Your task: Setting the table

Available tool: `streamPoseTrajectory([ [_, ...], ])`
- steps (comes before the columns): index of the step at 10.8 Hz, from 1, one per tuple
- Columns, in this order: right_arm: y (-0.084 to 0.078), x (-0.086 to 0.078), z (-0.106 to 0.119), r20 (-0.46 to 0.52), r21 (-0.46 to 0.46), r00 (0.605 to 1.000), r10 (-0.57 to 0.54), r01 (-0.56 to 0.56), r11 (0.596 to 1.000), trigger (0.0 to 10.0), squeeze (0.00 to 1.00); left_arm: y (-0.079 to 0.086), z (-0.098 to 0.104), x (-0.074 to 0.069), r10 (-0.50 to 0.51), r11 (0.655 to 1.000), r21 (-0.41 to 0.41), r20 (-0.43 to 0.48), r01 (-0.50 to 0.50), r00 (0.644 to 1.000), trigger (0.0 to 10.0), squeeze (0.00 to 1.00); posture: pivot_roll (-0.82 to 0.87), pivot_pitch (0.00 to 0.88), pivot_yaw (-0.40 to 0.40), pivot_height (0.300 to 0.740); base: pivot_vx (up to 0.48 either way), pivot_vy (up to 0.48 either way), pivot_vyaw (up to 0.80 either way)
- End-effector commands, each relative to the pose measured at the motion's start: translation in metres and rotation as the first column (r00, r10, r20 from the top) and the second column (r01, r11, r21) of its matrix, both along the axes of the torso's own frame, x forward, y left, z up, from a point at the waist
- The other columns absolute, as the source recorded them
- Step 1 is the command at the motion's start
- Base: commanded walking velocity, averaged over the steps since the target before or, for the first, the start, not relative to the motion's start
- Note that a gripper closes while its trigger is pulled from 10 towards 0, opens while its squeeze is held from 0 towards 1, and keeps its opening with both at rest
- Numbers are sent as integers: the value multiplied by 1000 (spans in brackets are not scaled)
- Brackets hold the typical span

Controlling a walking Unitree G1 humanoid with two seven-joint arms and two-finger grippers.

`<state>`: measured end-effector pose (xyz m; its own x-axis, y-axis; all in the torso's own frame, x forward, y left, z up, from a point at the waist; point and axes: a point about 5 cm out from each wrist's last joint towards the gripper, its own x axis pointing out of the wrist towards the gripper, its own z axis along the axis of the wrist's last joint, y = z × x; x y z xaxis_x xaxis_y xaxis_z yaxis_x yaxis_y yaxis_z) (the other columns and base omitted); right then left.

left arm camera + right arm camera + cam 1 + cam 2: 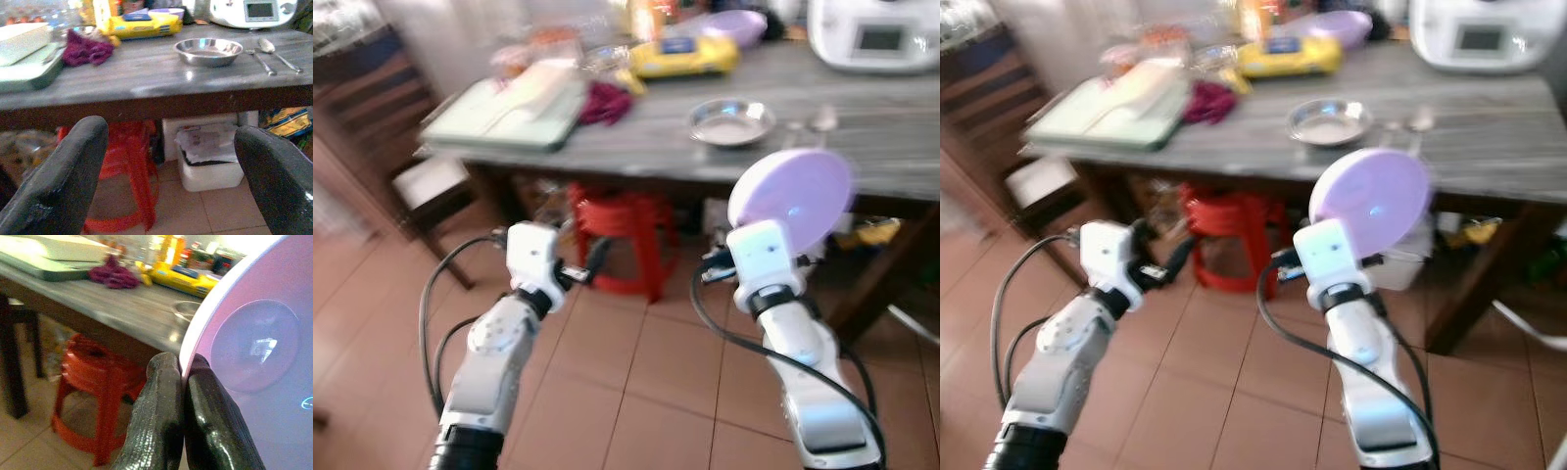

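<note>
Grey wooden table (pixel 862 127), red stool (pixel 625 240) – tiled floor (pixel 636 392)

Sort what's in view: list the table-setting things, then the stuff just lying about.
For the job: purple plate gripped on edge by the right gripper; steel bowl; spoon and a second utensil beside it; wooden table.

Lying about: yellow package; magenta cloth; red stool; white appliance.
</note>
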<state>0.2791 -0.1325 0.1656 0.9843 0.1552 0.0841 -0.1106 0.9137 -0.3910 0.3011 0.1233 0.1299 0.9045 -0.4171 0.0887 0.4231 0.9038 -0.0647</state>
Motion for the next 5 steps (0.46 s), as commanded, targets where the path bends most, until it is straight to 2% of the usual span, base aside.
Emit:
streamPoseTrajectory([
  [1,-5,-1,4,17,3,1000,-12,12,1000,10000,0,-5,2,0,-19,1000,2,6,19,1000,10000,0,-131,101,142,740,352,0,-719],
  [4,-5,0,5,20,4,1000,-10,10,1000,10000,0,-6,2,1,-19,1000,8,-1,19,1000,10000,0,-128,96,139,740,320,0,-567],
  [5,-5,0,5,20,3,1000,-10,10,1000,10000,0,-6,1,0,-20,1000,7,-3,20,1000,10000,0,-129,95,137,740,0,0,0],
])
